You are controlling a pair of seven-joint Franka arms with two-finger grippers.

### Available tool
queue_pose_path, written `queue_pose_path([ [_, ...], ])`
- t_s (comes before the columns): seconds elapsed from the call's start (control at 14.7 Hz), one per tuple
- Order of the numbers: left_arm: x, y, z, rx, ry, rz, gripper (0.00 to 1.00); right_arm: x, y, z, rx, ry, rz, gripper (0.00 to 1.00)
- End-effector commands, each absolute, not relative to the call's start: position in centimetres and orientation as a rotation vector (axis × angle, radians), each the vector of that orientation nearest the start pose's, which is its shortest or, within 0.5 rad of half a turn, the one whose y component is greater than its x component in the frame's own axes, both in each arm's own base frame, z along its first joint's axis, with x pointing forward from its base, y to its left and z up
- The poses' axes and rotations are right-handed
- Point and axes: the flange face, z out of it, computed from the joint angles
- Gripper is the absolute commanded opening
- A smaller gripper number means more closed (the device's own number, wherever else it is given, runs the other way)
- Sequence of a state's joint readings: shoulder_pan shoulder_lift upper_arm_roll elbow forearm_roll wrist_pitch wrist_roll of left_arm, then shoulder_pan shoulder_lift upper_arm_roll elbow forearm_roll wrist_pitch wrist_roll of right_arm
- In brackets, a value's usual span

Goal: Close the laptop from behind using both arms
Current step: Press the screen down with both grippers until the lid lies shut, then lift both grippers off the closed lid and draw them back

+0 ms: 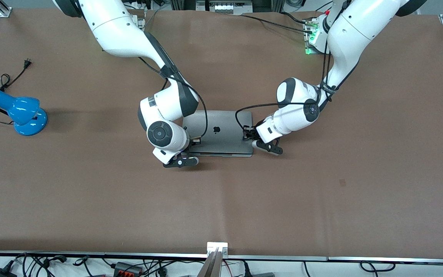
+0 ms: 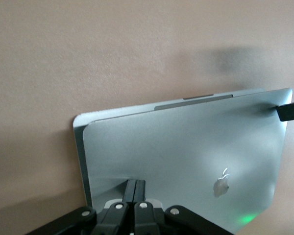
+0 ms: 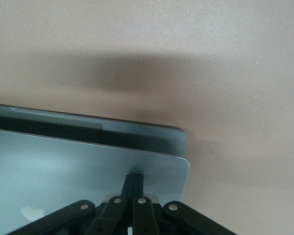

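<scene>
The grey laptop lies in the middle of the brown table, its lid with the black apple logo almost down on the base. A narrow dark gap still shows between lid and base in the right wrist view. My right gripper is shut, its fingertips resting on the lid near the corner toward the right arm's end. My left gripper is shut, its fingertips resting on the lid near the edge toward the left arm's end. The keyboard and screen are hidden.
A blue desk lamp with a black cord and plug lies toward the right arm's end of the table. A small box with a green light sits by the left arm's base. Cables run along the table's near edge.
</scene>
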State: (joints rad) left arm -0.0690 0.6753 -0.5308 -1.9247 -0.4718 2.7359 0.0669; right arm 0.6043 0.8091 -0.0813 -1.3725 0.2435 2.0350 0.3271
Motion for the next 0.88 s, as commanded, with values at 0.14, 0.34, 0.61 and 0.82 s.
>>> queue_pose_path([
  [0.14,55.9,-33.0,17.4,2.571,-0.154,0.057,0.01,61.3,38.9,20.2,-3.039,-0.161,0.273,0.00],
  [0.34,56.1,-32.7,16.3,2.575,-0.154,0.111,0.01,61.1,39.3,18.9,-3.040,-0.166,0.261,0.00],
  [0.61,55.9,-33.3,15.9,2.571,-0.160,0.108,0.01,60.8,39.9,18.4,-3.040,-0.180,0.252,0.00],
  [0.82,55.9,-33.4,15.9,2.571,-0.160,0.110,0.01,61.0,39.8,19.0,-3.039,-0.183,0.250,0.00],
])
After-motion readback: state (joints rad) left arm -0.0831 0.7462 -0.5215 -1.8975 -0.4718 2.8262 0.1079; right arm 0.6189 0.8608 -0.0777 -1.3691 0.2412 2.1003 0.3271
